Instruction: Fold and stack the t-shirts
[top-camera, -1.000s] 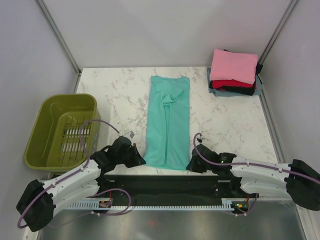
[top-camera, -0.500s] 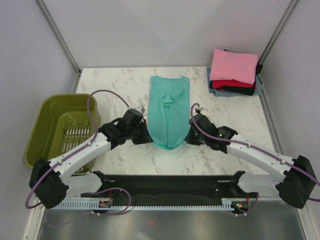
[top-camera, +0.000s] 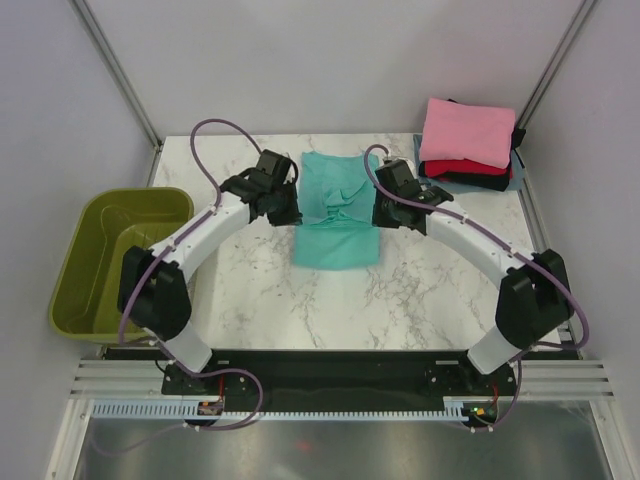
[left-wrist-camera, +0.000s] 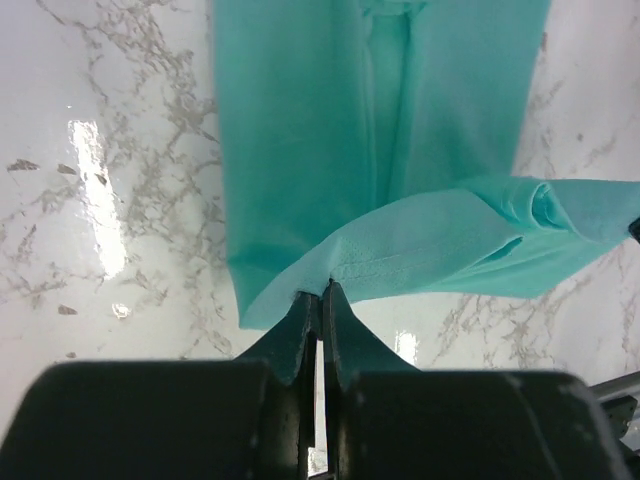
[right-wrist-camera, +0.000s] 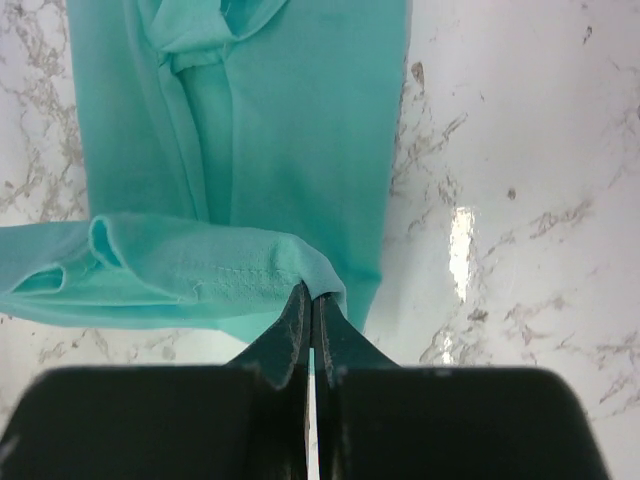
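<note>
The teal t-shirt (top-camera: 338, 235) lay lengthwise on the far middle of the marble-patterned counter (top-camera: 440, 290). Its near part was doubled back over itself, so that a rounded fold formed its nearest edge.

The left hand (left-wrist-camera: 320, 296) had its jaws pressed together on the left corner of the turned-over, stitched hem. The right hand (right-wrist-camera: 310, 296) was clamped the same way on the hem's right corner. Both wrist views showed only a thin line between the fingers, with cloth pinched at the tips. Between the two hands the hem ran slack across the shirt's width, with small loose loops of fabric along it. I could not tell whether it rested on the layer beneath or hung just above it.

At the far right corner of the counter stood a stack of folded tees. The pink shirt (top-camera: 468, 130) was on top, the red shirt (top-camera: 447, 167) under it, then the black shirt (top-camera: 472, 181), with the grey-blue shirt (top-camera: 419, 155) lowest. An olive-green basket (top-camera: 75, 290) sat off the counter's left edge, well apart from the shirts.
</note>
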